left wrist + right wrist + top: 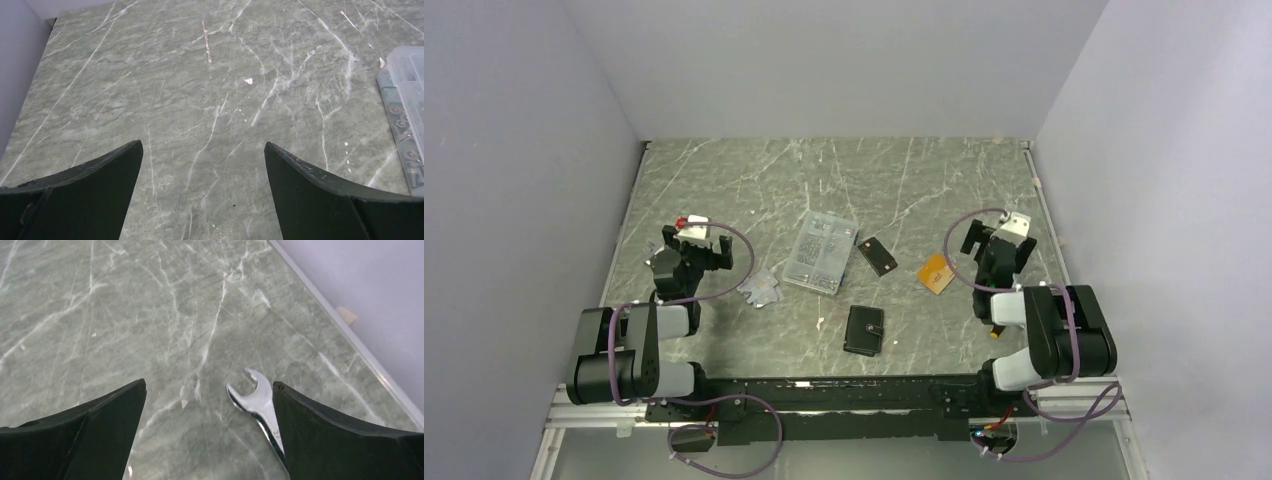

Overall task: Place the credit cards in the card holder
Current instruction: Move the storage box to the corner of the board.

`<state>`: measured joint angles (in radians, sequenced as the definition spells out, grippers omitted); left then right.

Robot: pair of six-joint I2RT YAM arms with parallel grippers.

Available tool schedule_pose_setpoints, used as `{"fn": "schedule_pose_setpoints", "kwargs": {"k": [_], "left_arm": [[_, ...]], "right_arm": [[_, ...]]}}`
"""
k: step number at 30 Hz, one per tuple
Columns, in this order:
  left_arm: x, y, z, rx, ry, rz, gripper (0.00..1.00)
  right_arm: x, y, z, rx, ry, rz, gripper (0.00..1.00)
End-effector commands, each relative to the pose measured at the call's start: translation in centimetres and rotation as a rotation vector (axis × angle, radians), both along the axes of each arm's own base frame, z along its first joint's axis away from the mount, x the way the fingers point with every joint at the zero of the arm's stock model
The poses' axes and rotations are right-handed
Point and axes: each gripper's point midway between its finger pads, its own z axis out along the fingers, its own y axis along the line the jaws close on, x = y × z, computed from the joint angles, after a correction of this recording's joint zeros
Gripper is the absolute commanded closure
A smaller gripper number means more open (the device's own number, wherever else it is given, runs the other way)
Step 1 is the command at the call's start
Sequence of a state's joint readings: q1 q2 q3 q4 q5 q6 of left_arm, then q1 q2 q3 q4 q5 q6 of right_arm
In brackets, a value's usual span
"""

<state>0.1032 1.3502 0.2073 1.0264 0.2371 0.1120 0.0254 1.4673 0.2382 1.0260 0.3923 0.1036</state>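
Left gripper hovers over bare table, jaws wide apart, nothing between them. It looks parked, not on any target. Just to its right lies a small pair of grey gloves, then the clear box of screws; both read as distractors. The card holder lies folded shut at the near edge between the arms, so either arm could likely reach it, and it will probably need opening first. Black card is flat beside the box and orange card is flat near the right arm, both outside the holder. Right gripper gapes wide, empty, over a wrench. No card has been picked up yet.
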Motion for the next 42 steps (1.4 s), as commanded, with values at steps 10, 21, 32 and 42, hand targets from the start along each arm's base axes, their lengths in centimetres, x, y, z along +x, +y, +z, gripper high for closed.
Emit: {"fn": "schedule_pose_setpoints", "kwargs": {"k": [10, 21, 32, 42], "left_arm": [[0.8, 0.3, 2.2, 0.0, -0.058, 0.018, 0.01], [2.1, -2.2, 5.8, -0.095, 0.577, -0.156, 0.01], [-0.6, -3.4, 8.1, -0.177, 0.681, -0.231, 0.01], [-1.6, -2.1, 10.6, -0.18, 0.657, -0.231, 0.01]], "right_arm": [[4.8, 11.7, 8.8, 0.529, 0.333, 0.229, 0.0], [-7.6, 30.6, 8.0, 0.185, 0.546, 0.789, 0.0], [-13.8, 36.7, 1.5, 0.097, 0.766, 1.057, 0.0], [-9.5, 37.4, -2.9, -0.015, 0.826, 1.02, 0.03]]}}
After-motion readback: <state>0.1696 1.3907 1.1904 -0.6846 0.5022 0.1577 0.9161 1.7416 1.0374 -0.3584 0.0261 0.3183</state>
